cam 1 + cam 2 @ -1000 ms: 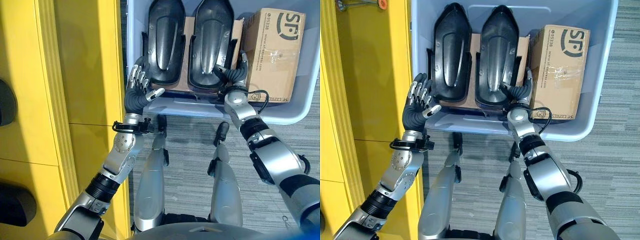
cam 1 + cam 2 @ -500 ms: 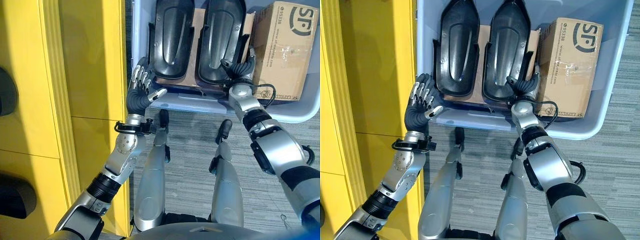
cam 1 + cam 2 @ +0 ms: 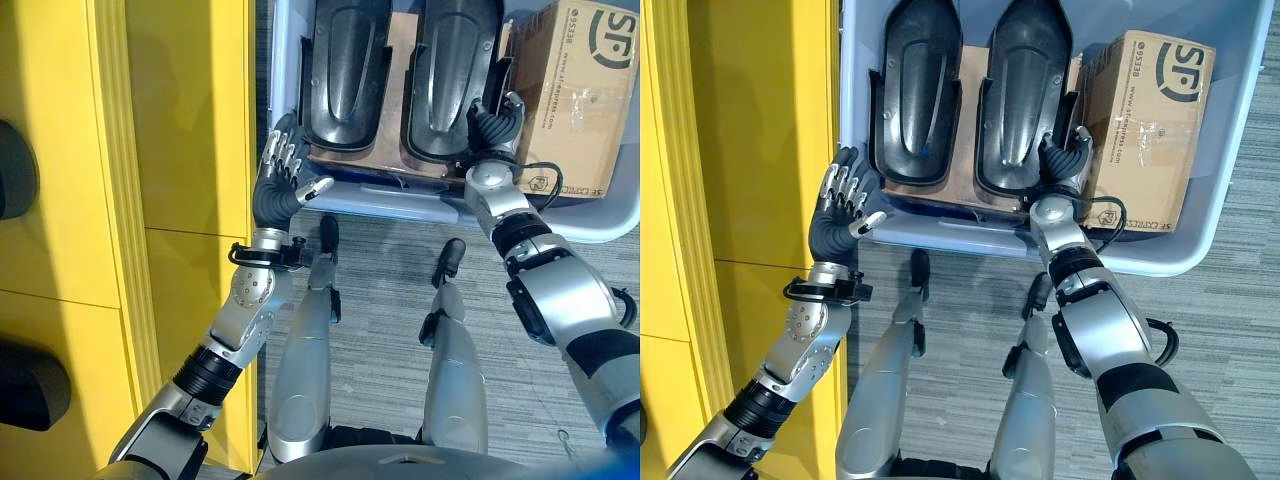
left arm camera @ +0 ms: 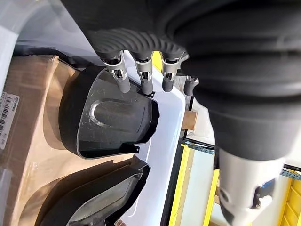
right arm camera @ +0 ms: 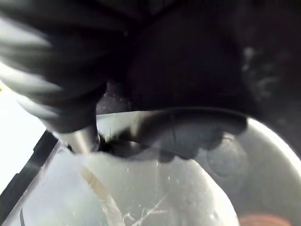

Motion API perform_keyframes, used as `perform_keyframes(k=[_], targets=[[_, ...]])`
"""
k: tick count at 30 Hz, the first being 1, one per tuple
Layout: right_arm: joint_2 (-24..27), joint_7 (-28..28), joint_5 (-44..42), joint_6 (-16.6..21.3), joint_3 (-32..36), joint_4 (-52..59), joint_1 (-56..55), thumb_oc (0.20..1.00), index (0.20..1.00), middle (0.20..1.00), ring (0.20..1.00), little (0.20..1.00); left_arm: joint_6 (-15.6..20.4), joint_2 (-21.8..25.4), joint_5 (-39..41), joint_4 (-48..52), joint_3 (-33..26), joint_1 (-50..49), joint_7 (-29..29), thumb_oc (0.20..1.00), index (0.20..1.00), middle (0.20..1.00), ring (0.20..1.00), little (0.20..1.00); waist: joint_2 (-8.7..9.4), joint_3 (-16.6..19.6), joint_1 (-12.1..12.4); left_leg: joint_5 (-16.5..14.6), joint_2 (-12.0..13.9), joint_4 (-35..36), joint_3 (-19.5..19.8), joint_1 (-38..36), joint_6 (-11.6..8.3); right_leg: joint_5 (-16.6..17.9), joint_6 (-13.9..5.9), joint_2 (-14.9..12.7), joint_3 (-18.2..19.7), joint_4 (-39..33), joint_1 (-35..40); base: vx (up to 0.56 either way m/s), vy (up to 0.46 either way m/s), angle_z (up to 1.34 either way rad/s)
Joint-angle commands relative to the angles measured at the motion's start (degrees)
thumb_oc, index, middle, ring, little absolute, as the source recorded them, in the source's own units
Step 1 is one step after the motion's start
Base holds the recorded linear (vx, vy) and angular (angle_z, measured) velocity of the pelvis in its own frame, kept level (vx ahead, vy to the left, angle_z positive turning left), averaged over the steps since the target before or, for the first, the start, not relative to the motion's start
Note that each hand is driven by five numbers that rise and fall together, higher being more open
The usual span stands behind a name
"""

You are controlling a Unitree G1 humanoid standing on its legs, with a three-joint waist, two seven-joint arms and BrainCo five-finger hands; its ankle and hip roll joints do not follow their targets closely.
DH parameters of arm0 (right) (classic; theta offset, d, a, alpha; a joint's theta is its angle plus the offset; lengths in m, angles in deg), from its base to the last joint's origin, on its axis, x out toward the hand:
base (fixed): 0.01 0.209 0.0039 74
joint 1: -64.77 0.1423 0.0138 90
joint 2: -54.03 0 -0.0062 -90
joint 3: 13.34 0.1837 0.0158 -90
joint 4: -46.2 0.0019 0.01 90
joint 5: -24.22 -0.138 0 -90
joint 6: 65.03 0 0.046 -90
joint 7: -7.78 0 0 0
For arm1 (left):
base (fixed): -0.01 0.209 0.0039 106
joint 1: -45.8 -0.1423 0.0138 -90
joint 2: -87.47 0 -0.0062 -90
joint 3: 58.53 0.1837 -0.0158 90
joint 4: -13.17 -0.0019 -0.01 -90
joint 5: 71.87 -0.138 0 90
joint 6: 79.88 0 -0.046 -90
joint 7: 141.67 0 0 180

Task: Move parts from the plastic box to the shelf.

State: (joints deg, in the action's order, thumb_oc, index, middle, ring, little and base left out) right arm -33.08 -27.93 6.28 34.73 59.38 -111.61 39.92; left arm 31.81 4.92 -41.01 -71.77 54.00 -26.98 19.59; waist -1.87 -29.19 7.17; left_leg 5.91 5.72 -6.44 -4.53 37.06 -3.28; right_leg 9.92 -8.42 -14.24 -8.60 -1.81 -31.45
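Two black moulded parts lie side by side on a cardboard sheet in the pale plastic box: a left part and a right part. My right hand is inside the box, between the right part and a cardboard carton, with its fingers curled on that part's near right edge. Outside the box's near left corner my left hand is held up open with straight fingers, holding nothing. In the left wrist view its fingers point at the left black part. The yellow shelf stands on the left.
A brown cardboard carton fills the box's right end, close beside my right hand. Two dark rounded parts lie at the shelf's far left. Grey carpet covers the floor in front of the box.
The whole picture has shifted, so the camera moved. My right hand has stayed at the right part's edge, and its fingers are closing. The left hand keeps its pose.
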Motion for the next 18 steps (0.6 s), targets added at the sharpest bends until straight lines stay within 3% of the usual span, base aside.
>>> perform_keyframes(k=[1,18], targets=[[0.5,0.0,0.2,-0.4,-2.6,-0.6,-2.2,0.2,0.2,0.2,0.2,0.2,3.5,1.9,-0.1,5.8,0.0,-0.3,-0.2,1.0,1.0,1.0,1.0,1.0,-1.5,-0.6,0.5,-3.0,-1.3,-0.4,1.2,-0.2,1.31,-8.3,0.02,-0.8,0.6,7.4,2.2,0.0,0.0,0.0],[2.0,-0.4,0.0,0.2,-1.2,2.9,-4.5,0.2,0.2,0.2,0.2,0.2,2.8,2.5,0.9,5.1,0.7,-0.3,1.1,1.0,1.0,1.0,1.0,1.0,-0.28,-0.6,-0.1,-2.4,-0.8,0.8,1.4,-4.6,1.04,-8.4,0.15,-0.3,0.5,7.2,6.0,-0.01,-0.002,0.0]])
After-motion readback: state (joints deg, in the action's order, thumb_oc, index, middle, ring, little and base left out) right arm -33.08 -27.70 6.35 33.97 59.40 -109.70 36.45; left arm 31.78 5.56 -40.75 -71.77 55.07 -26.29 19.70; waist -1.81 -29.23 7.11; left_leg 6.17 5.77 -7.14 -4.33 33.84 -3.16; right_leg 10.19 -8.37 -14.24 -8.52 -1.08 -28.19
